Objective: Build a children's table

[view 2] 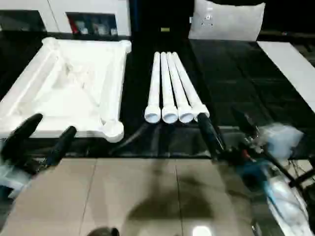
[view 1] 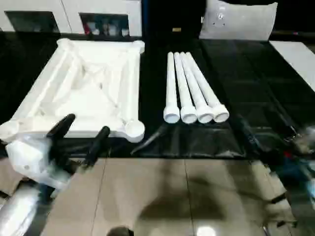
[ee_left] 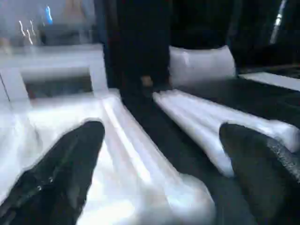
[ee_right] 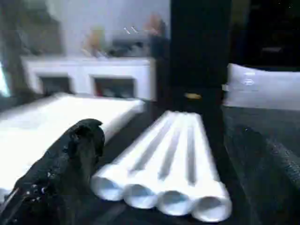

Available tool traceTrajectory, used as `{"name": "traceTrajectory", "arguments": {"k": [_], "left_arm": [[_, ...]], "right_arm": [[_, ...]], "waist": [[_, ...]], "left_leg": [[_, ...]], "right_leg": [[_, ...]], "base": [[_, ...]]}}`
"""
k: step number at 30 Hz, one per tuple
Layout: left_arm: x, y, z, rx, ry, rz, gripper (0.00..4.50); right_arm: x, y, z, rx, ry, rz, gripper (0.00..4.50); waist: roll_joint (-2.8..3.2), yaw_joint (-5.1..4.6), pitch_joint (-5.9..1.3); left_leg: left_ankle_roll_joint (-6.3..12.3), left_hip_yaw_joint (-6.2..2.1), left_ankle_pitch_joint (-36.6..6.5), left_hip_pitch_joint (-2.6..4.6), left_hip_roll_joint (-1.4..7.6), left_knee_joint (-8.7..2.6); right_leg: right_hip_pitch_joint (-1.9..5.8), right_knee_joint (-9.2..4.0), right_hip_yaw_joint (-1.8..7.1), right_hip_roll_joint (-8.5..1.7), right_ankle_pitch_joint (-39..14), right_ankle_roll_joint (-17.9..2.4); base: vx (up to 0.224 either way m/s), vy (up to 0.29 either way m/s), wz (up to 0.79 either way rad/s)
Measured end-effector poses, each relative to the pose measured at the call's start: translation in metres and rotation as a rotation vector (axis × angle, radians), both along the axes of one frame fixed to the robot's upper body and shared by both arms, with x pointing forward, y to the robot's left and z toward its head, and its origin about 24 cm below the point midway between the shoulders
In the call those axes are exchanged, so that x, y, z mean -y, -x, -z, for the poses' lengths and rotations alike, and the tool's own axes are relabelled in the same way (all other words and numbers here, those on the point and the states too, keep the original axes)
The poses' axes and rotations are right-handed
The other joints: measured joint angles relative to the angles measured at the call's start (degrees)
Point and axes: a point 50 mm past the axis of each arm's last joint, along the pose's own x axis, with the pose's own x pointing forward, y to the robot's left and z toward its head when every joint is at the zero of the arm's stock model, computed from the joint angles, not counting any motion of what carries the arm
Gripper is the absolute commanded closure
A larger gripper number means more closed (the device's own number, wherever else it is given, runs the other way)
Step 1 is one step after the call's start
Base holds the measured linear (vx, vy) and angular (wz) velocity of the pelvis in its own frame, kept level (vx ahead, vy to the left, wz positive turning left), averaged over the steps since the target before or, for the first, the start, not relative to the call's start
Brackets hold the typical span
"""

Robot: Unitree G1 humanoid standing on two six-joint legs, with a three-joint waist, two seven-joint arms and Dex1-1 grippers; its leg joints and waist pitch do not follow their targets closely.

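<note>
legs [view 1: 193,88]: four abreast, far of my right gripper [view 2: 224,132], long axes near-to-far | right arm nearer | left gripper [view 1: 83,132] by tabletop [view 1: 93,83] | both jaws wide, empty

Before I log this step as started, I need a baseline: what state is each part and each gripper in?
Table top: upside down on the black worktable, ribbed underside up, corner sockets empty.
Four legs: unattached, lying side by side, touching, right of the top.
Left gripper: open, empty, at the top's near edge.
Right gripper: open, empty, near the legs' near ends.
</note>
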Motion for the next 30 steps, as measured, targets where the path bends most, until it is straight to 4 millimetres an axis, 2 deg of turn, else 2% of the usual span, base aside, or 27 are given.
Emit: {"name": "traceTrajectory", "arguments": {"k": [2, 3, 5, 8, 10, 11, 12, 14, 15, 16, 17, 19, 20, 22, 24, 26, 27, 29, 30], "left_arm": [[0.011, -0.012, -0.015, 0.065, 0.005, -0.059, 0.03], [0.012, -0.016, -0.014, 0.057, 0.007, -0.095, 0.03], [0.009, -0.024, 0.0, -0.015, 0.02, -0.195, 0.03], [0.013, -0.03, 0.02, -0.116, 0.014, -0.244, 0.03], [0.017, -0.03, 0.023, -0.14, 0.015, -0.231, 0.03], [0.019, -0.03, 0.023, -0.153, 0.011, -0.221, 0.03], [0.021, -0.031, 0.023, -0.162, 0.009, -0.219, 0.03], [0.023, -0.034, 0.022, -0.174, 0.003, -0.221, 0.03], [0.023, -0.034, 0.022, -0.179, 0.002, -0.223, 0.03], [0.022, -0.034, 0.024, -0.187, 0.002, -0.226, 0.03], [0.022, -0.034, 0.025, -0.194, 0.003, -0.229, 0.03], [0.02, -0.035, 0.029, -0.213, 0.001, -0.236, 0.03], [0.017, -0.035, 0.03, -0.219, -0.005, -0.245, 0.03], [0.014, -0.035, 0.029, -0.217, -0.012, -0.256, 0.03], [0.012, -0.035, 0.03, -0.222, -0.031, -0.248, 0.03], [0.013, -0.036, 0.032, -0.231, -0.03, -0.238, 0.03], [0.012, -0.039, 0.035, -0.242, -0.037, -0.248, 0.03], [0.009, -0.046, 0.038, -0.258, -0.05, -0.271, 0.03], [0.007, -0.048, 0.039, -0.262, -0.051, -0.279, 0.03]], "right_arm": [[-0.002, -0.006, -0.007, 0.025, 0.014, 0.045, 0.0], [-0.002, -0.008, -0.008, 0.025, 0.009, 0.066, 0.0], [0.002, -0.01, 0.0, -0.006, -0.003, 0.145, 0.0], [0.001, -0.011, 0.024, -0.12, 0.015, 0.208, 0.0], [-0.005, -0.01, 0.034, -0.18, -0.007, 0.211, 0.0], [-0.008, -0.009, 0.037, -0.199, -0.003, 0.217, 0.0], [-0.009, -0.009, 0.039, -0.21, 0.009, 0.224, 0.0], [-0.009, -0.009, 0.041, -0.226, 0.014, 0.222, 0.0], [-0.009, -0.009, 0.041, -0.227, 0.016, 0.221, 0.0], [-0.007, -0.008, 0.041, -0.23, 0.027, 0.224, 0.0], [-0.005, -0.008, 0.041, -0.231, 0.033, 0.224, 0.0], [-0.006, -0.008, 0.041, -0.237, 0.023, 0.205, 0.0], [-0.009, -0.009, 0.041, -0.244, 0.01, 0.18, 0.0], [-0.017, -0.011, 0.04, -0.245, -0.002, 0.135, 0.0], [-0.024, -0.017, 0.033, -0.227, -0.016, 0.106, 0.0], [-0.028, -0.018, 0.027, -0.207, -0.018, 0.084, 0.0], [-0.029, -0.02, 0.025, -0.202, -0.012, 0.083, 0.0], [-0.029, -0.022, 0.022, -0.191, -0.012, 0.109, 0.0], [-0.029, -0.022, 0.022, -0.193, -0.018, 0.117, 0.0]], "waist": [[0.35, -0.3, -0.52], [0.48, -0.5, -0.66], [0.57, -0.99, -0.73], [0.67, -0.73, -0.7], [1.36, -0.47, -0.61], [1.98, -0.47, -0.64], [2.33, -0.46, -0.75], [2.93, -0.25, -0.89], [3.04, -0.13, -0.92], [3.32, 0.09, -0.97], [3.9, 0.22, -0.95], [5.04, 0.22, -1.05], [5.56, 0.18, -1.26], [5.95, -0.13, -1.32], [5.79, -0.52, -1.19], [5.67, -0.81, -1.18], [5.64, -1.17, -1.16], [5.72, -2.28, -1.22], [5.73, -2.66, -1.22]], "left_leg": [[0.01, -0.02, 0.0, 0.04, 0.05, 0.21], [0.02, -0.02, 0.0, 0.06, 0.05, 0.23], [-0.01, -0.08, 0.0, 0.11, 0.14, 0.22], [-0.11, -0.33, 0.1, 0.01, 0.17, 0.27], [-0.1, -0.42, 0.1, -0.1, 0.17, 0.41], [-0.08, -0.42, 0.0, -0.25, 0.14, 0.52], [-0.05, -0.42, 0.0, -0.4, 0.08, 0.6], [0.28, -0.39, 0.0, -0.71, -0.03, 0.84], [0.44, -0.39, 0.0, -0.77, -0.06, 0.94], [0.81, -0.4, -0.1, -1.17, -0.14, 1.29], [1.72, -0.51, -0.2, -1.51, -0.24, 2.01], [2.72, -0.6, -0.8, -1.88, -0.76, 3.03], [3.4, -0.42, -1.1, -1.85, -1.52, 3.24], [4.57, 0.05, -1.1, -1.9, -2.43, 3.24], [5.94, 0.57, -1.1, -1.93, -3.54, 3.17], [6.76, 0.93, -1.1, -2.0, -4.23, 3.16], [7.28, 1.18, -1.1, -2.15, -4.58, 3.15], [8.26, 1.24, -0.7, -2.64, -5.32, 3.06], [8.4, 1.25, -0.6, -2.65, -5.51, 2.89]], "right_leg": [[0.09, 0.09, -0.04, 0.0, 0.1, -0.1], [0.08, 0.15, -0.03, 0.01, 0.1, 0.0], [0.06, 0.3, -0.06, 0.12, 0.0, 0.0], [0.0, 0.36, -0.16, 0.25, 0.1, -0.1], [-0.02, 0.3, -0.16, 0.27, 0.1, -0.1], [-0.03, 0.24, -0.14, 0.23, 0.2, -0.1], [-0.11, 0.24, -0.12, 0.15, 0.3, -0.1], [-0.23, 0.23, -0.08, -0.06, 0.3, 0.0], [-0.23, 0.22, -0.05, -0.11, 0.4, 0.0], [-0.2, 0.17, 0.0, -0.3, 0.4, 0.2], [-0.14, 0.12, -0.05, -0.56, 0.4, 0.4], [0.07, 0.11, 0.01, -1.08, 0.3, 1.0], [0.06, 0.02, 0.11, -1.74, 0.3, 1.1], [0.11, -0.08, 0.42, -2.52, 0.4, 1.0], [-0.17, -0.21, 0.83, -3.07, 0.4, 1.0], [-0.22, -0.52, 1.39, -3.51, 0.4, 1.0], [-0.2, -0.91, 1.38, -4.06, 0.3, 1.1], [-0.24, -1.5, 1.41, -4.46, 0.4, 1.3], [-0.21, -1.71, 1.4, -4.56, 0.4, 1.3]], "base": [[0.0, 0.0, 0.0], [0.0, 0.0, 0.0], [0.0, 0.0, 0.0], [0.0, 0.0, 0.0], [0.0, 0.0, 0.0], [0.0, 0.0, 0.0], [0.0, 0.0, 0.0], [0.0, 0.0, 0.0], [0.0, 0.0, 0.0], [0.0, 0.0, 0.0], [-0.011, 0.08, 0.02], [-0.011, 0.098, 0.04], [-0.005, 0.151, 0.1], [-0.008, 0.152, 0.12], [-0.029, 0.134, 0.12], [-0.048, 0.136, 0.06], [-0.046, 0.143, 0.04], [-0.037, 0.104, 0.02], [-0.063, 0.133, 0.06]]}}
